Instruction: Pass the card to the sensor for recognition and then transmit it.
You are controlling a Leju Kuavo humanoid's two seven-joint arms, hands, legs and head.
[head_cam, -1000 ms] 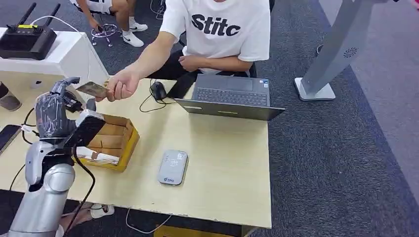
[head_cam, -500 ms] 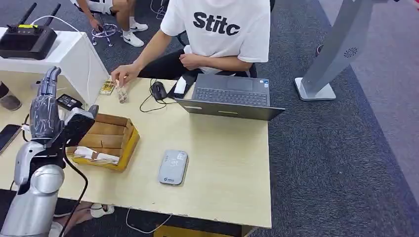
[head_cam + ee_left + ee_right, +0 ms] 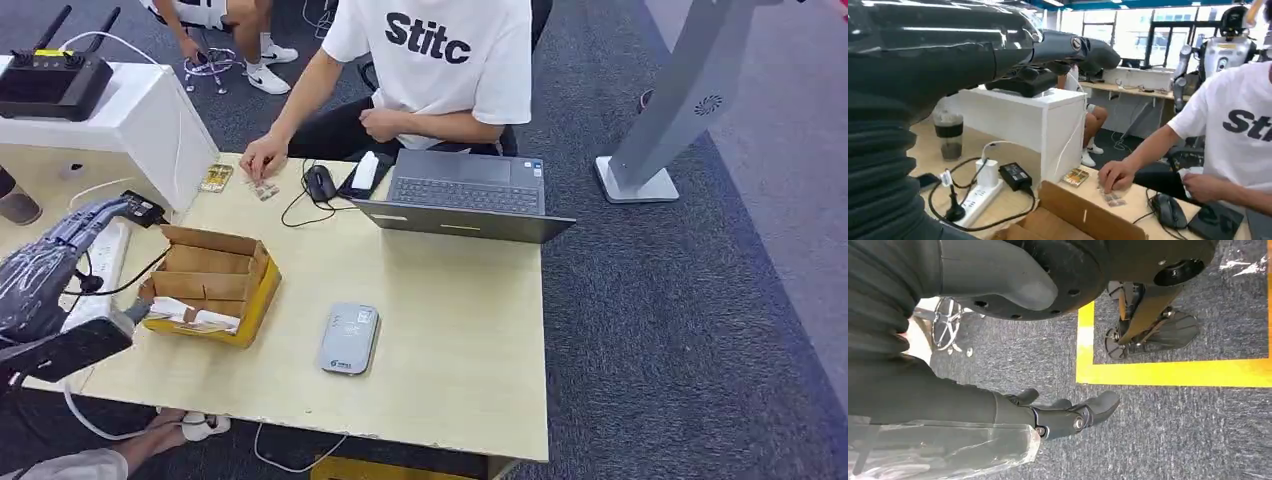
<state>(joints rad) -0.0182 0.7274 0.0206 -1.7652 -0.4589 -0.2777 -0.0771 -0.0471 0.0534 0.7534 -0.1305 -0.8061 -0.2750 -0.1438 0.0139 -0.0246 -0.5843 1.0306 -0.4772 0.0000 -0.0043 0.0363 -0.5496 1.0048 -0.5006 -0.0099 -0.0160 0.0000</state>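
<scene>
The card lies on the far side of the table under a person's hand; in the left wrist view that card sits just below the person's fingertips. A second patterned card lies beside it. The grey card sensor rests flat near the table's front middle. My left hand hangs low at the table's left edge, fingers stretched out and apart, holding nothing; its dark fingers point toward the white cabinet. My right hand hangs over the carpet with nothing in it, fingers loosely extended.
An open cardboard box stands between my left hand and the sensor. A laptop, a mouse and cables lie at the back. A power strip runs along the left. A white cabinet stands at the back left.
The person has carried the card away from my raised left hand and laid it on the far side of the table. My left arm has dropped down and to the left.
</scene>
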